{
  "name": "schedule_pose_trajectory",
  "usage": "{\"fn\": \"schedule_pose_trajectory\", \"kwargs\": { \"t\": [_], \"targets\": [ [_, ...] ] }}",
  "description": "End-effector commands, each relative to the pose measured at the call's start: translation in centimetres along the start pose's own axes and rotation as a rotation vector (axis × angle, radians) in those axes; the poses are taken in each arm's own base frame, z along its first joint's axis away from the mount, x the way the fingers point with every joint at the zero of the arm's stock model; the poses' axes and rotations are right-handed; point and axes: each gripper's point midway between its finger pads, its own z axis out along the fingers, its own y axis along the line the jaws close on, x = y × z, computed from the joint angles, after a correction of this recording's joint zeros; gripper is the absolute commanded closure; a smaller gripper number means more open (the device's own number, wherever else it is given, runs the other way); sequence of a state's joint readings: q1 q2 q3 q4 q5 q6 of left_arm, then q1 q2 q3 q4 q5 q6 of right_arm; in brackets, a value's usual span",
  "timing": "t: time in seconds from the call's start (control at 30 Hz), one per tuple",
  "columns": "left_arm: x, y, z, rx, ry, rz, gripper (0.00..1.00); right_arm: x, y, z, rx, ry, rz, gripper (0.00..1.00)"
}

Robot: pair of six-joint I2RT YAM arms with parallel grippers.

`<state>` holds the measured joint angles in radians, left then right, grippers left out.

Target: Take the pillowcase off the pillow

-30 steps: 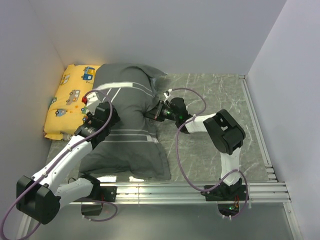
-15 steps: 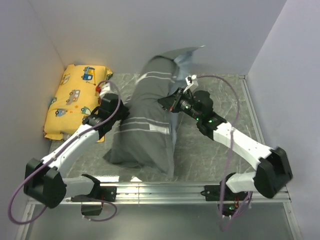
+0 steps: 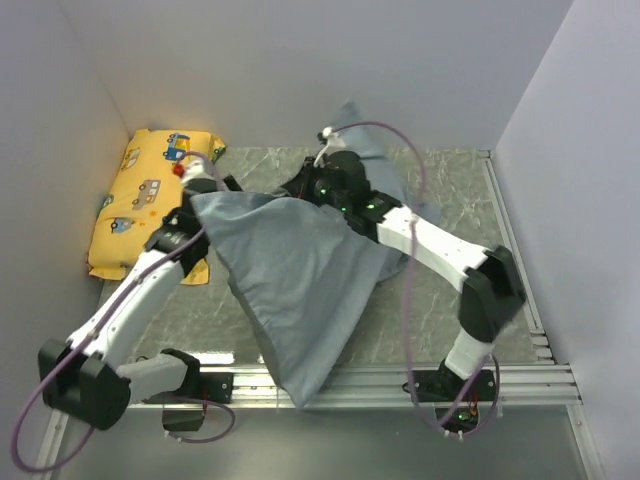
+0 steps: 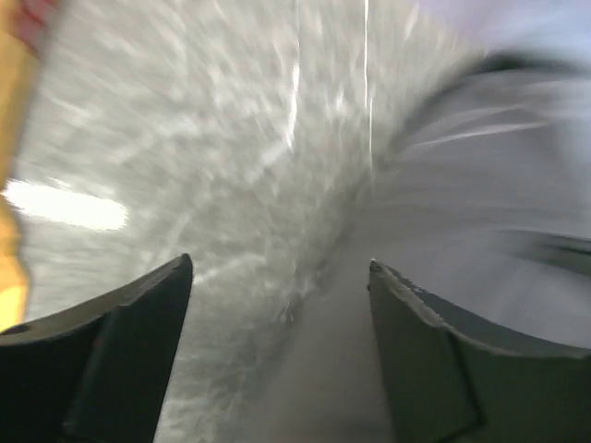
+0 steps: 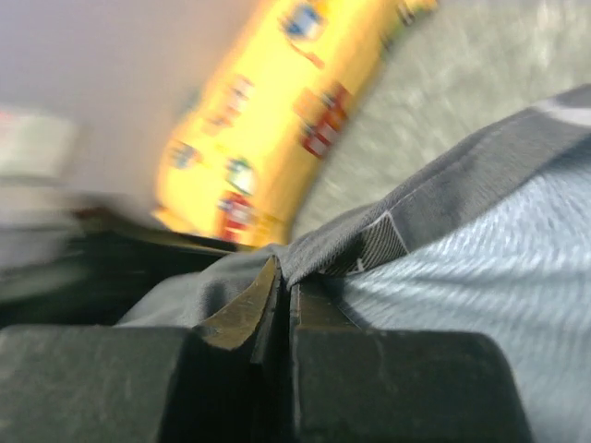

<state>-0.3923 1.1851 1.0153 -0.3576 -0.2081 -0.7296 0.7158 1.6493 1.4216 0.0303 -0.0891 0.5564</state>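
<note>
The pillowcase [image 3: 300, 290] hung in mid-air over the table [image 3: 450, 180] as I ran the two arms. It hung from my right gripper alone, and its long tail draped down past the table's near edge. My right gripper [image 5: 282, 277] was clamped tight on the cover's dark hem. My left gripper [image 4: 279, 268] stood with its jaws wide apart and nothing between them, the blurred cloth just beside one finger, next to the yellow cartoon-print cushion [image 3: 150, 200]. The cover showed its paler face and hung fairly flat, so I judged that much of the pulling was done. No white pillow was visible in any view, so I could not tell whether it was inside the cover or hidden beneath it. Confirming that the two were apart remained to be done.
</note>
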Motion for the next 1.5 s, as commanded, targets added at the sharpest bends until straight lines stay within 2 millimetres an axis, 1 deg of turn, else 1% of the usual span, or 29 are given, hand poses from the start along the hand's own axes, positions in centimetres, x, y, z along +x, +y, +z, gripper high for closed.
{"fn": "schedule_pose_trajectory", "kwargs": {
  "t": [0.0, 0.03, 0.07, 0.1, 0.2, 0.33, 0.4, 0.47, 0.57, 0.63, 0.67, 0.7, 0.77, 0.83, 0.9, 0.93, 1.0, 1.07, 1.1, 1.13, 1.2, 1.23, 1.27, 1.3, 1.33, 1.37, 1.4, 1.43, 1.47],
  "targets": [
    [-7.2, 0.0, -5.3, 0.024, -0.214, -0.061, 0.16, 0.3, -4.0, 4.5, 0.089, -0.053, 0.019, 1.0],
    [-7.9, 0.7, -5.8, 0.006, -0.241, -0.067, 0.13, 1.1, -4.8, 4.9, 0.11, -0.044, 0.024, 1.0],
    [-8.8, 1.1, -6.7, 0.004, -0.272, -0.071, 0.12, 2.1, -6.5, 5.7, 0.154, -0.033, 0.032, 1.0],
    [-9.4, 2.1, -7.0, -0.026, -0.286, -0.073, 0.11, 2.4, -6.9, 6.1, 0.158, -0.037, 0.048, 1.0],
    [-10.4, 2.6, -8.0, -0.04, -0.314, -0.074, 0.11, 4.0, -9.1, 7.1, 0.191, -0.011, 0.077, 1.0],
    [-10.5, 1.3, -9.0, 0.033, -0.309, -0.044, 0.1, 3.5, -9.3, 7.5, 0.17, -0.003, 0.085, 1.0],
    [-9.2, 0.0, -8.7, 0.108, -0.236, -0.02, 0.1, 2.8, -9.0, 7.3, 0.172, -0.001, 0.062, 1.0],
    [-7.6, -0.7, -8.0, 0.144, -0.163, -0.008, 0.12, 1.2, -8.2, 7.1, 0.17, -0.024, 0.04, 1.0],
    [-4.5, -2.9, -8.3, 0.182, -0.096, 0.037, 0.12, -0.6, -8.4, 6.8, 0.204, -0.054, 0.013, 1.0],
    [-4.5, -2.8, -8.8, 0.12, -0.134, 0.055, 0.09, -1.4, -8.8, 6.9, 0.224, -0.056, 0.01, 1.0],
    [-3.9, -3.4, -9.5, 0.124, -0.12, 0.073, 0.09, -1.4, -9.5, 7.1, 0.237, -0.049, 0.011, 1.0],
    [-4.3, -3.2, -9.7, 0.095, -0.148, 0.071, 0.09, -1.3, -9.7, 7.2, 0.241, -0.046, 0.016, 1.0],
    [-4.0, -3.3, -10.3, 0.089, -0.154, 0.086, 0.08, -1.8, -10.2, 7.5, 0.246, -0.052, 0.018, 1.0],
    [-3.6, -2.8, -10.1, 0.056, -0.153, 0.101, 0.08, -2.3, -10.4, 7.7, 0.256, -0.067, 0.013, 1.0],
    [-2.7, -2.8, -9.8, 0.043, -0.132, 0.126, 0.07, -2.0, -11.2, 7.8, 0.283, -0.052, 0.004, 1.0],
    [-2.2, -2.9, -9.5, 0.042, -0.122, 0.137, 0.07, -2.6, -11.2, 7.9, 0.283, -0.06, 0.0, 1.0],
    [-1.2, -3.3, -9.0, 0.047, -0.096, 0.155, 0.07, -2.6, -12.2, 8.1, 0.306, -0.049, -0.001, 1.0],
    [0.5, -4.0, -8.1, 0.07, -0.055, 0.172, 0.06, -3.0, -12.4, 8.0, 0.31, -0.053, -0.008, 1.0],
    [1.1, -4.2, -7.8, 0.076, -0.04, 0.178, 0.06, -3.2, -12.4, 7.9, 0.312, -0.059, -0.012, 0.97],
    [1.9, -4.5, -7.1, 0.087, -0.026, 0.182, 0.02, -3.3, -12.5, 7.8, 0.316, -0.06, -0.018, 0.94],
    [3.5, -4.4, -5.6, 0.08, 0.005, 0.198, 0.01, -3.7, -12.4, 7.4, 0.323, -0.058, -0.037, 0.88],
    [5.2, -3.8, -4.2, 0.054, 0.042, 0.22, 0.01, -4.0, -12.4, 7.2, 0.326, -0.064, -0.044, 0.86],
    [5.4, -3.7, -3.4, 0.043, 0.039, 0.216, 0.01, -4.6, -12.0, 6.7, 0.325, -0.071, -0.059, 0.83],
    [5.8, -3.3, -2.7, 0.017, 0.04, 0.222, 0.01, -4.8, -11.9, 6.3, 0.328, -0.072, -0.065, 0.76],
    [6.7, -2.6, -1.3, -0.02, 0.066, 0.236, 0.04, -5.2, -12.1, 6.0, 0.335, -0.074, -0.074, 0.72],
    [6.4, -1.8, -0.4, -0.052, 0.066, 0.229, 0.09, -5.9, -11.8, 5.1, 0.341, -0.076, -0.09, 0.64],
    [6.7, -1.5, 0.2, -0.059, 0.088, 0.223, 0.26, -6.4, -12.0, 4.5, 0.359, -0.084, -0.097, 0.59],
    [7.0, -0.7, 1.1, -0.079, 0.105, 0.216, 0.38, -7.5, -11.6, 3.3, 0.359, -0.102, -0.103, 0.54],
    [5.7, 0.5, 2.0, -0.103, 0.086, 0.183, 0.51, -8.4, -12.6, 2.2, 0.384, -0.111, -0.102, 0.45]
  ]
}}
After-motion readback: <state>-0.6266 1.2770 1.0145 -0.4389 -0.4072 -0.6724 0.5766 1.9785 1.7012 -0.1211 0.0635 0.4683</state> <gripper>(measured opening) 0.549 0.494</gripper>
